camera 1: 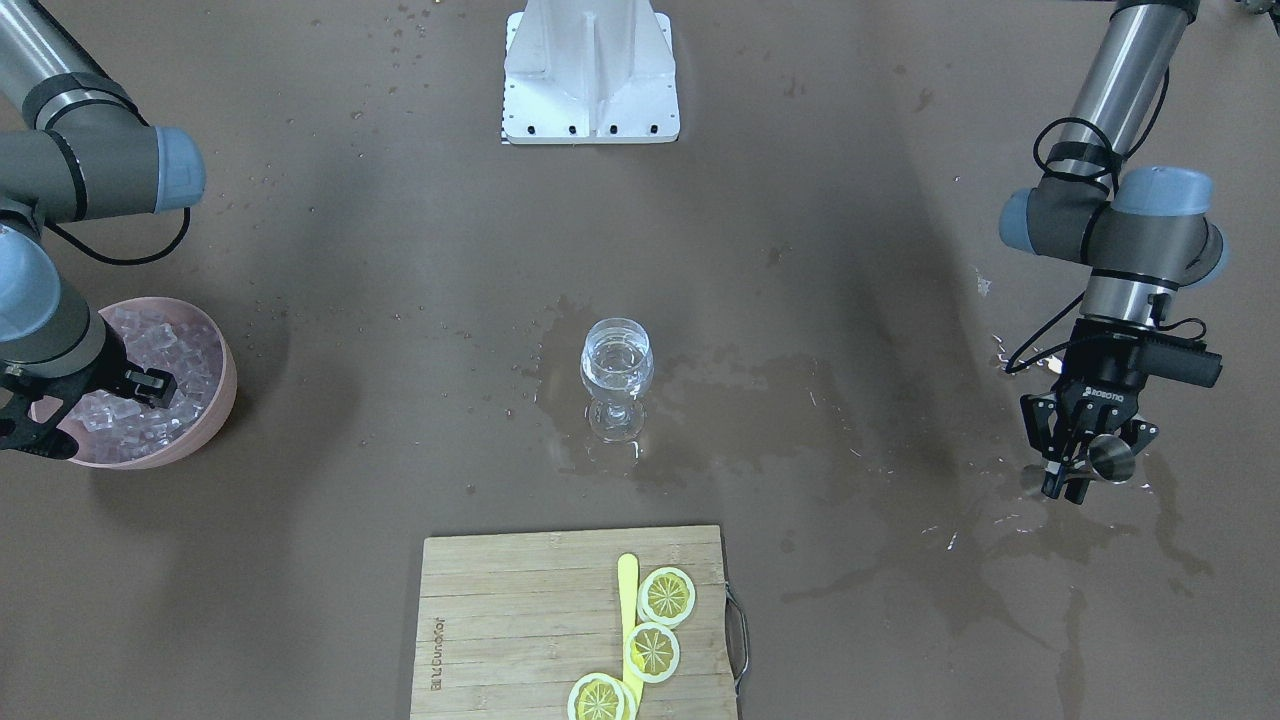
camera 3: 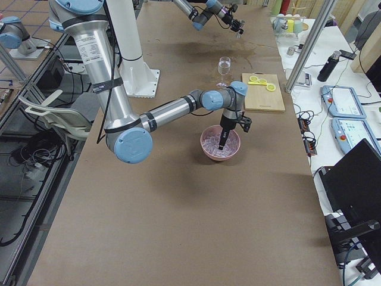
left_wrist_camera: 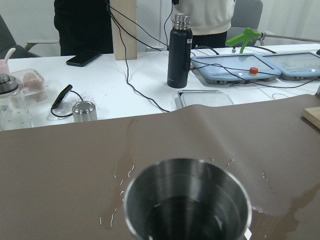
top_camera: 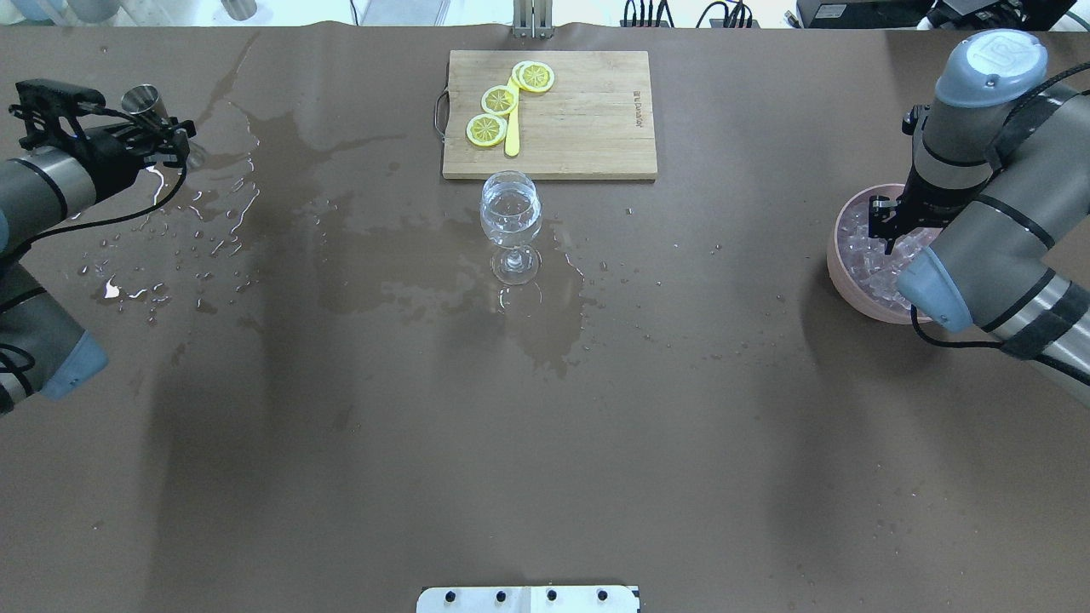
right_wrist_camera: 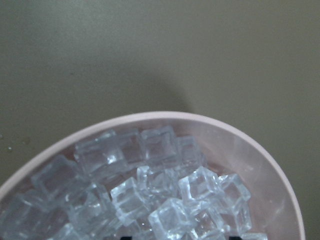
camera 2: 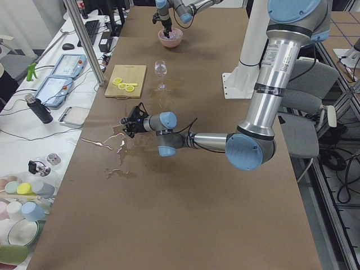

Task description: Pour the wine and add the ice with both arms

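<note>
The right gripper (camera 3: 221, 142) is down inside a pink bowl (camera 1: 226, 385) at the right end of the table (camera 1: 300, 560). The bowl is heaped with ice (camera 1: 165, 345), a pile of clear cubes lying against one another. In the right wrist view two dark fingertips show at the bottom edge, well apart, with cubes between them, so the fingers stand spread and grip nothing. Whether the tips touch the ice cannot be told.

The wine glass (camera 1: 617, 370) stands upright at the middle of the table. The wine (camera 1: 617, 358) sits in its bowl, clear as water. A wet patch spreads over the brown cover around the foot of the glass.

The left gripper (camera 1: 1095, 466) is low over the left end of the table, well apart from the glass. Its fingers are clamped on a small steel cup (camera 1: 1116, 462). The left wrist view looks into the cup's open mouth, where only a thin film of liquid shows at the bottom. Streaks and drops of spilled liquid lie on the table around this gripper.

On the far side of the glass lies a wooden cutting board (camera 1: 500, 620). It carries three lemon slices (camera 1: 667, 596) and a yellow stick (camera 1: 627, 590) beside them. On the near side, at the table's edge, stands the white stand (camera 1: 590, 75).
</note>
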